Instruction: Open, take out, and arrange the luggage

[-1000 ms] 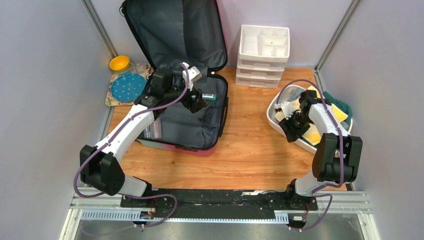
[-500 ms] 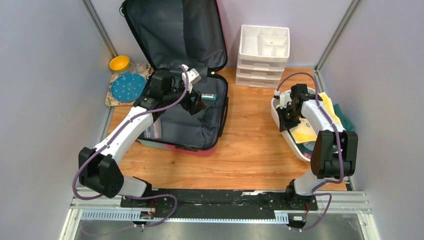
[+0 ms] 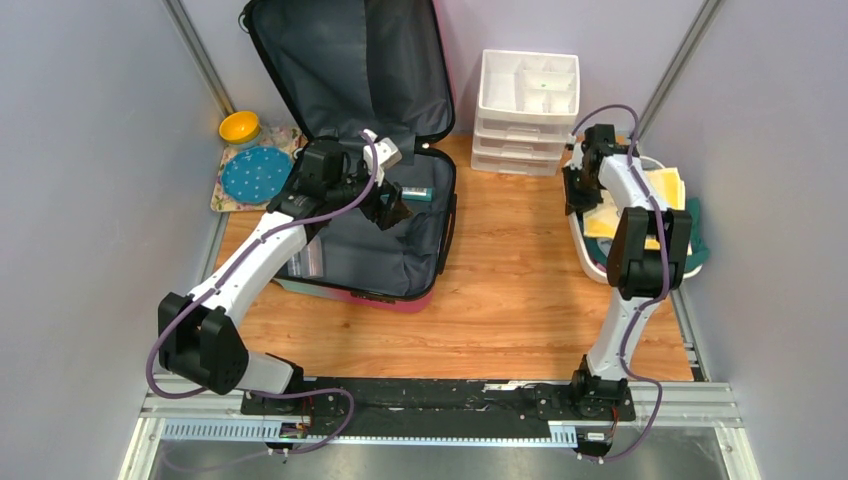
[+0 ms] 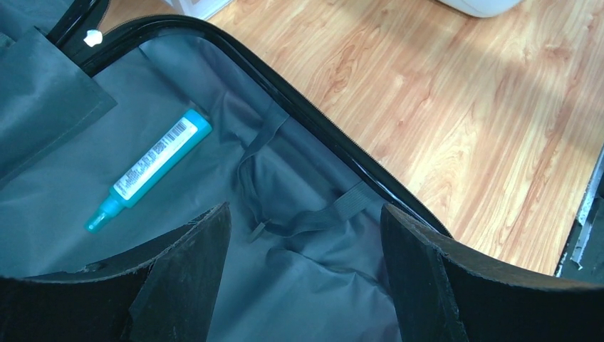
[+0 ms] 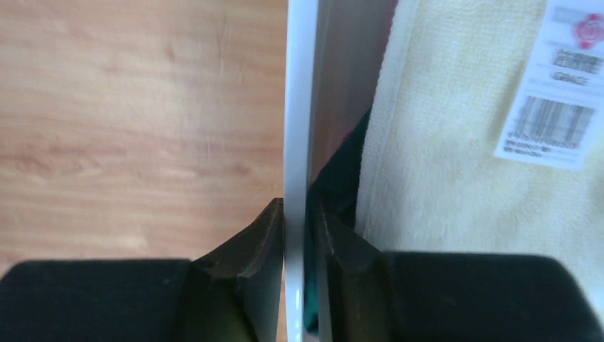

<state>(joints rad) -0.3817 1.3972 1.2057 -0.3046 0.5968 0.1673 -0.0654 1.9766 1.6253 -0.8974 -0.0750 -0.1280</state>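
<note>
Suitcase (image 3: 400, 262): laid open on the desk (image 3: 500, 300), left of centre; the lower half lies flat and the lid (image 3: 350, 60) is propped up against the back wall.
Item inside: a teal bottle (image 4: 153, 167) is seen lying on the grey lining near the far right corner.
Bottle from left jaws: ahead and to the left of the gap, apart from both tips; its long axis is slanted, with the nozzle pointing toward the jaws.
Nearer arm: the left arm (image 3: 270, 235) is stretched over the lower half; the right arm (image 3: 628, 188) is well apart from it.
Left jaws: spread wide, with nothing held.
Right jaws: pinched on the white rim of the basin (image 5: 298, 107), beside a yellow towel (image 5: 441, 157).
Likely next move: the bottle would probably be reached by the left jaws, turned so that they cross it.
</note>
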